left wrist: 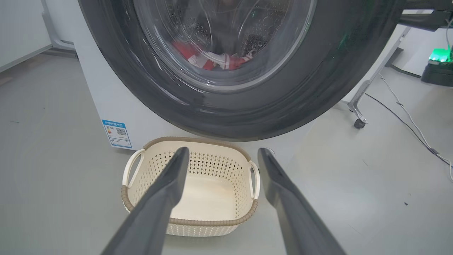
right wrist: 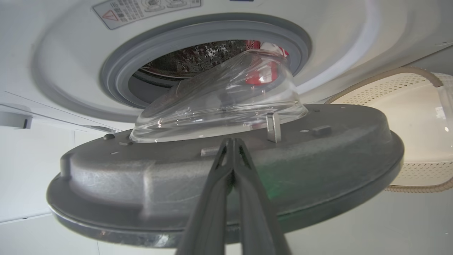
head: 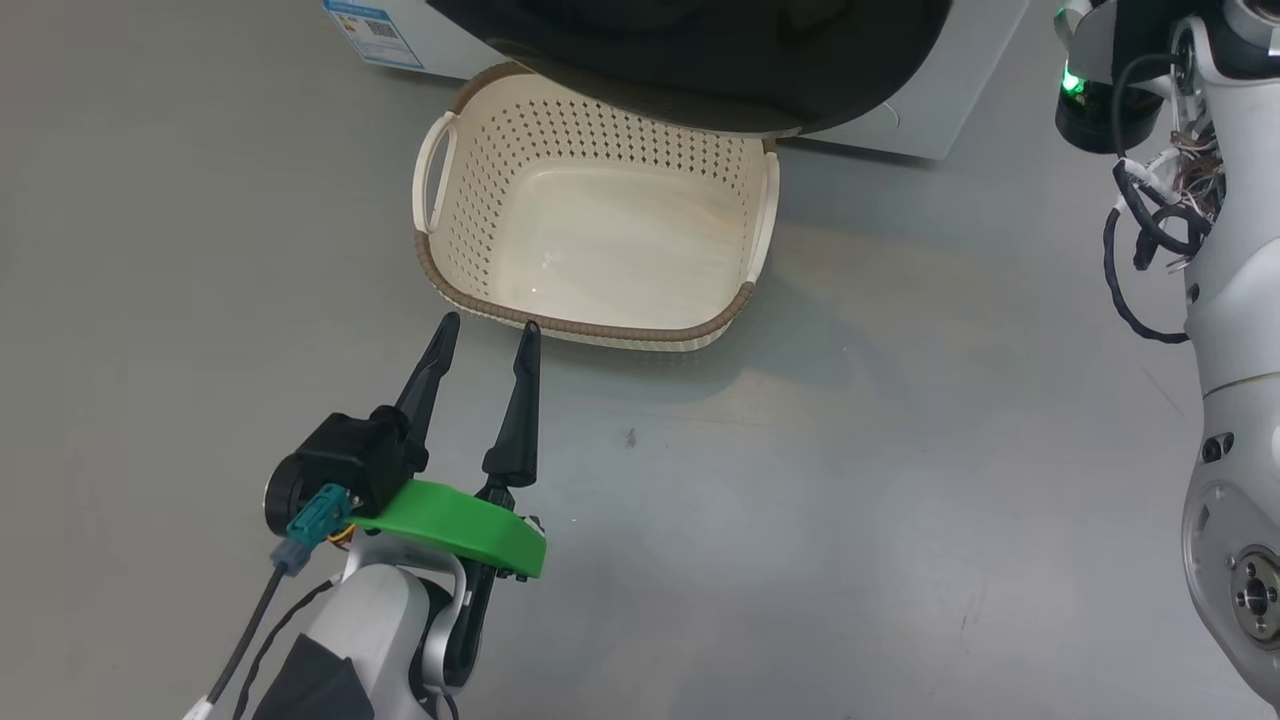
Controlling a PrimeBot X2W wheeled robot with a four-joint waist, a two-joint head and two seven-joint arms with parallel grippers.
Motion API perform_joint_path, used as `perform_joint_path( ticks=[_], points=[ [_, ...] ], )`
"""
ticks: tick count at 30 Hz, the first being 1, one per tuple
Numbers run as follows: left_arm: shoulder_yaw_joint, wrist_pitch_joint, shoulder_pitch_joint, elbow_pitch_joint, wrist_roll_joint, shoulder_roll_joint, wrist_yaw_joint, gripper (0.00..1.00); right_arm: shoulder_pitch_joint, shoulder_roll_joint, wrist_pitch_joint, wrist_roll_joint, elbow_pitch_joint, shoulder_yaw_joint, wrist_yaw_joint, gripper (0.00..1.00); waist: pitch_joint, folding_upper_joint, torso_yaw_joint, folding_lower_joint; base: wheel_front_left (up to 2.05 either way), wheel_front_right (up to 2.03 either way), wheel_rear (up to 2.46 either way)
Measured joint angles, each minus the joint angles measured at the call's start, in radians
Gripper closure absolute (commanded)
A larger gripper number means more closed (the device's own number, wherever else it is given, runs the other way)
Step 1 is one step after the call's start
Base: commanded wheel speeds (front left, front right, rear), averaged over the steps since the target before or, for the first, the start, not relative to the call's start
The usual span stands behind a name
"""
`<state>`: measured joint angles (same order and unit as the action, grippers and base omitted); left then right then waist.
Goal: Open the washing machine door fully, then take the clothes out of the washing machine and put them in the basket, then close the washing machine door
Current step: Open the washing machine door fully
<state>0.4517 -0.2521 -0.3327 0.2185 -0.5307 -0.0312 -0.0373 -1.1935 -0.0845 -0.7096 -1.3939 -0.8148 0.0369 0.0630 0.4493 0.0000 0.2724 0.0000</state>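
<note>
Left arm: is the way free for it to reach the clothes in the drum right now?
Probably not. The washing machine door, only partly open, hangs between the left gripper and the clothes, which show through it. It likely has to swing wider first.

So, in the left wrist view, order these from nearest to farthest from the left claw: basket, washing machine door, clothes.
1. basket, on the floor before the left claw.
2. washing machine door, above, beyond it.
3. clothes, inside, behind that door.
</note>
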Motion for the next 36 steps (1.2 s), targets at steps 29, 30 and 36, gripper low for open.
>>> perform_joint_path(
  ticks=[29,30,36],
  points=[
    [0.004,0.000,0.024,-0.001,0.007,0.000,0.000,0.00,0.057,0.006,-0.105,-0.076,-0.001,-0.079,0.002,1.00,-0.036,0.0000,-0.003,0.0000,0.00,0.00,0.00],
    [0.004,0.000,0.024,-0.001,0.007,0.000,0.000,0.00,0.059,0.006,-0.105,-0.076,-0.001,-0.082,0.002,1.00,-0.037,0.0000,-0.003,0.0000,0.00,0.00,0.00],
    [0.004,0.000,0.026,-0.003,0.007,0.000,0.000,0.00,0.067,0.007,-0.100,-0.075,0.007,-0.088,0.009,1.00,-0.042,0.0000,-0.003,0.0000,0.00,0.00,0.00]
  ],
)
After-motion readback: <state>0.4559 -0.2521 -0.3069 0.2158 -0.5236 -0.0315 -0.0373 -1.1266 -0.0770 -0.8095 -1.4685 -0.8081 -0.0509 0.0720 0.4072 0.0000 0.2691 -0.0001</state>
